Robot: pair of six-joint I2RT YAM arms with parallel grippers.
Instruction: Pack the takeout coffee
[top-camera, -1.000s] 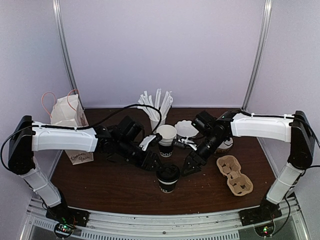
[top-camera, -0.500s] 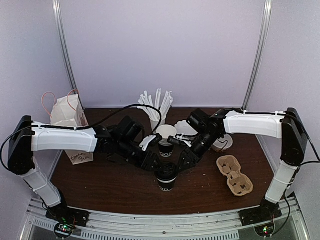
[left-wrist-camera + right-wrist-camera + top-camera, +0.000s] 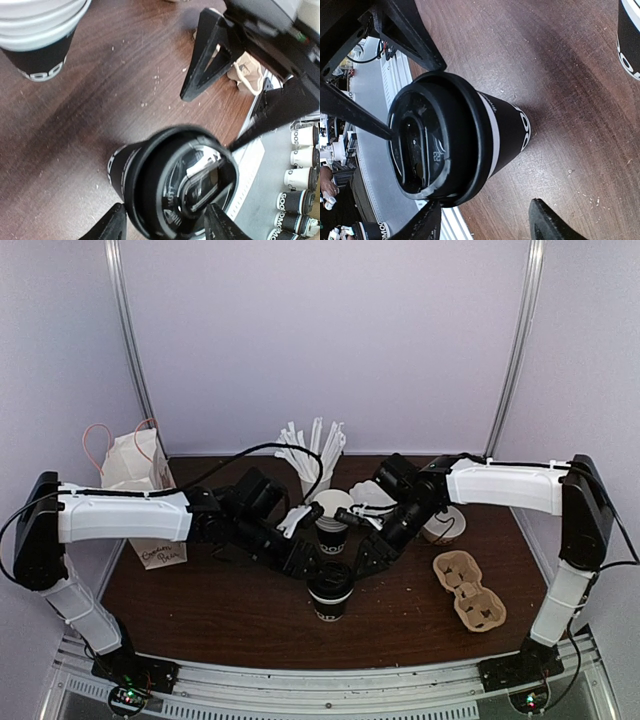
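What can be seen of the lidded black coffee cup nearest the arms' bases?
The coffee cup is black paper with white block lettering and a white band under its glossy black plastic lid, which is on. It stands upright on the brown table. The left fingers flank the lid closely; whether they press it cannot be told. The right fingers stand open near it.

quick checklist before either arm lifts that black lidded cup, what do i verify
1. takeout coffee upright on the table: ok
2. Lid seated on the cup: ok
3. left gripper straddling the lid: ok
4. Left fingers actually clamped on it: cannot tell
5. right gripper open near the cup: ok
6. cup carrier pockets empty: ok
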